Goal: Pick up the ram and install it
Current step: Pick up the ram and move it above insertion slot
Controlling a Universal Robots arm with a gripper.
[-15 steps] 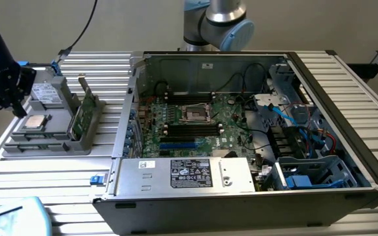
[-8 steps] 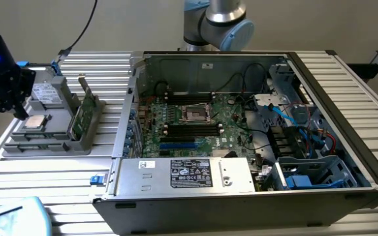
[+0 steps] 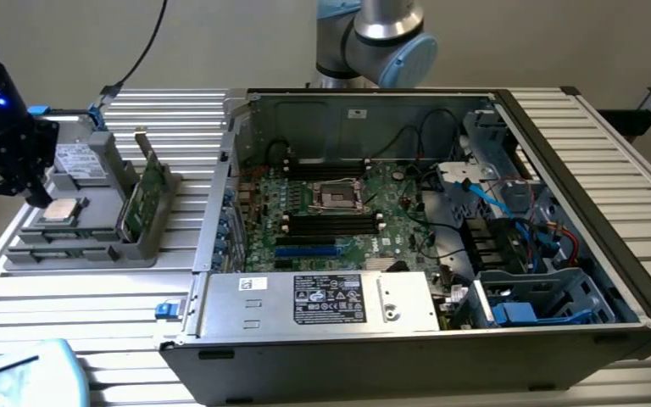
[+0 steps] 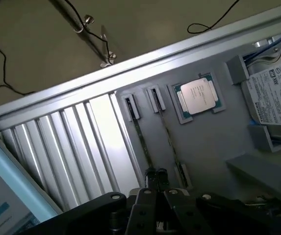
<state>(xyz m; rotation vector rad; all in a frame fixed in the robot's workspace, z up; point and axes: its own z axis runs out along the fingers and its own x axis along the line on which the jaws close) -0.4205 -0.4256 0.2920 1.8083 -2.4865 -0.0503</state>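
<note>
Two slim green ram sticks (image 4: 141, 134) stand edge-up side by side in narrow slots of a grey holder tray (image 4: 214, 142). My black gripper (image 4: 156, 174) hovers over the tray near one end of those sticks, its fingertips (image 4: 151, 173) pressed together with nothing between them. In the exterior view the gripper (image 3: 34, 191) hangs above the back of the tray (image 3: 77, 254) at the exterior view's left, just beside the silver processor chip (image 3: 63, 210). The open computer case (image 3: 597, 254) holds the motherboard (image 3: 337, 212) with its black memory slots (image 3: 325, 223).
A taller green card with a metal bracket (image 3: 145, 195) stands in the tray toward the case. A hard drive (image 4: 277, 95) lies past the processor chip (image 4: 197, 96). The power supply (image 3: 325, 301) fills the case's front. A blue-edged object (image 3: 14, 373) lies at the table's front corner.
</note>
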